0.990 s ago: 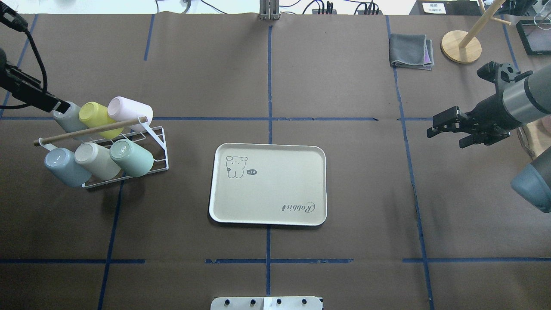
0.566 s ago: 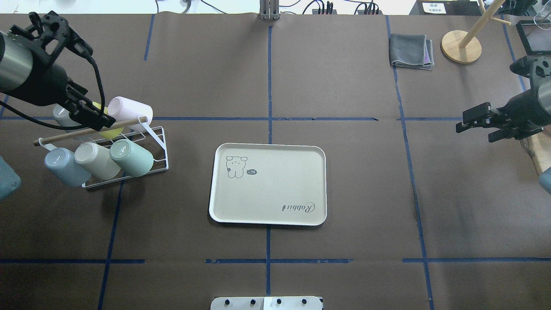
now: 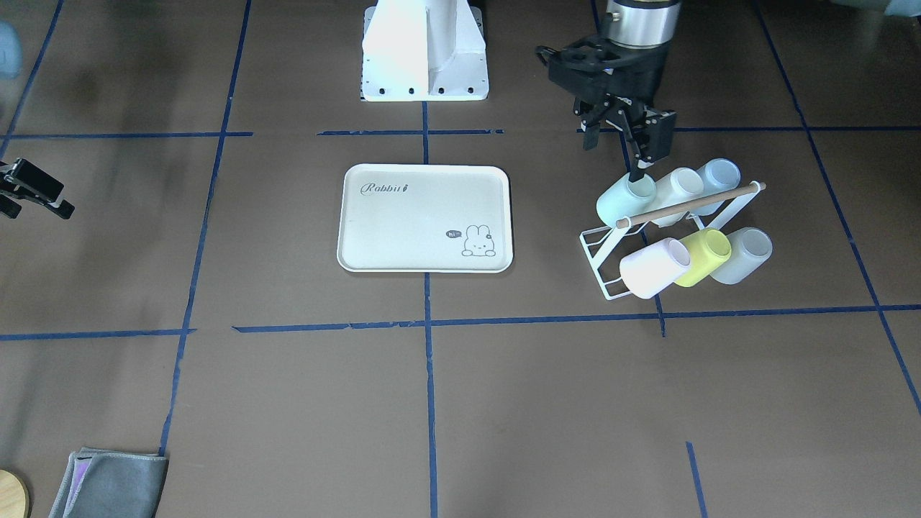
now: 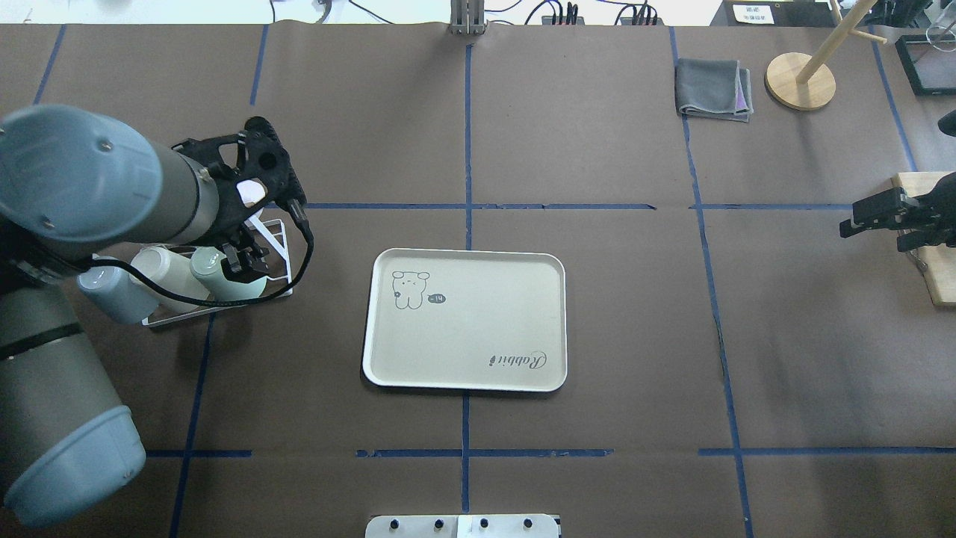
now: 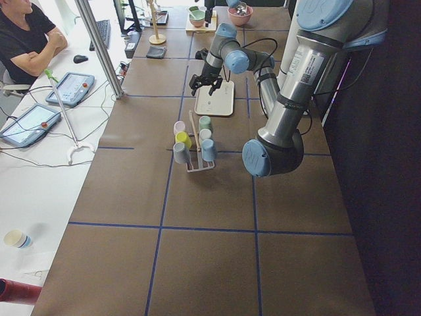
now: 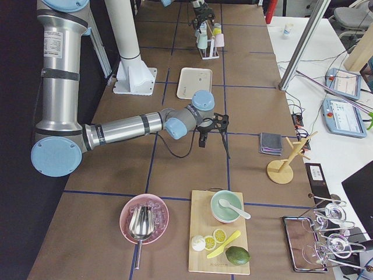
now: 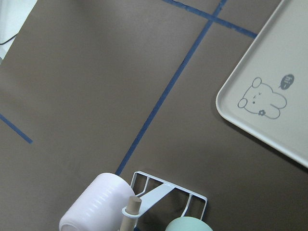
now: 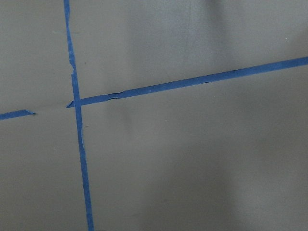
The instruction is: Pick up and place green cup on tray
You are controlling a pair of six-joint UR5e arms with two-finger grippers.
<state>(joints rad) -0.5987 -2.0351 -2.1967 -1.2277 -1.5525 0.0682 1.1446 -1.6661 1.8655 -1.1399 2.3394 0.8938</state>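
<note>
The left end effector (image 3: 624, 155) is seen in the front-facing view at upper right, pointed down at the green cup (image 3: 622, 203). Its jaws appear to be parted, both fingertips are still above the cup, and nothing has been gripped. The cup is carried tilted at the left end of the upper row of a white wire rack (image 3: 601, 248), just beside a cream cup (image 3: 676, 185) and behind a wooden dowel (image 3: 691, 203). The tray (image 3: 424, 223) lies apart at centre, and the right end effector (image 3: 29, 191) is moving at the left edge. In the overhead view the left end effector (image 4: 245, 263) is laid over the green cup (image 4: 209, 263) at left, with the tray (image 4: 478, 329) at centre. The right end effector (image 4: 889, 217) is held open and empty at the right edge. In the left side view the cup (image 5: 205, 123) is shown on the rack, nearer than the tray (image 5: 215, 99). In the left wrist view only the cup's end (image 7: 188, 224) is caught at the bottom edge, the fingers are not shown, and the tray's corner (image 7: 284, 57) fills the upper right. In the right wrist view only taped tabletop is seen. The step in hand is judged to be the grasp. The jaws should be centred across the cup's body, clear of dowel and neighbour. Once the cup is gripped, it should be drawn off along its own tilt so that the light rack is not dragged.
</note>
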